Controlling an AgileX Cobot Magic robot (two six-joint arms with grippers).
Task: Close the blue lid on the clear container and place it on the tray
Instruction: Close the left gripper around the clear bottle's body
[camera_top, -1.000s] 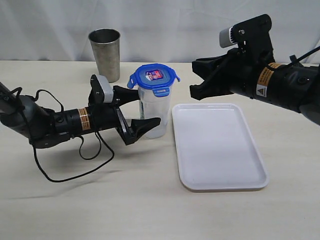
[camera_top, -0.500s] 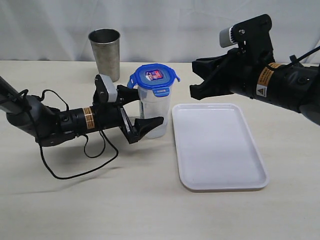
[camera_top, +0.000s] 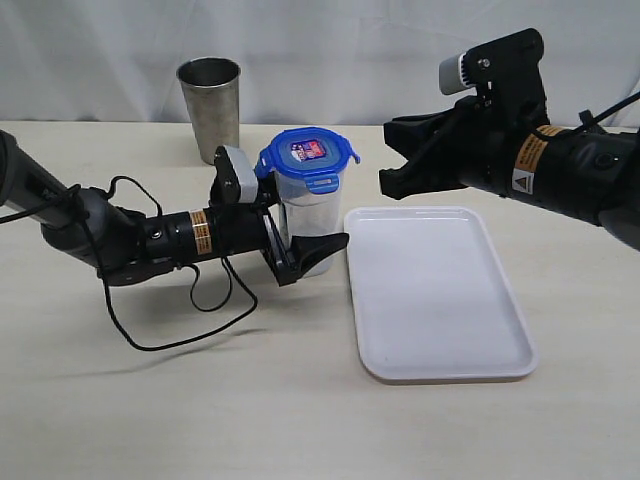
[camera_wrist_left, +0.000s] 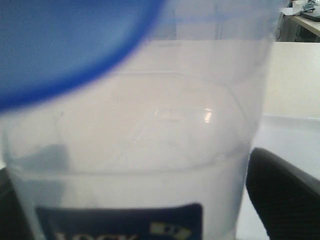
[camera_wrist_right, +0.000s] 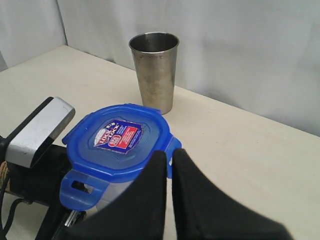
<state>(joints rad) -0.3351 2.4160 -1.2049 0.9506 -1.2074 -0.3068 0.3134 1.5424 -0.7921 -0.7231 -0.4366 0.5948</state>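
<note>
Loosely, spread left gripper (camera_top: 305, 215) flanks the clear plastic container (camera_top: 312, 200); right gripper (camera_wrist_right: 167, 153) pinched shut.

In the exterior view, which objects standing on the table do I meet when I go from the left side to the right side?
steel tumbler → clear container with the blue lid on top → tray

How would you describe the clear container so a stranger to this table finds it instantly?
Find the white tray; the clear container stands just off its left edge, with the left gripper open around it. Unlike the steel tumbler behind it, it is see-through plastic topped by a blue lid.
</note>
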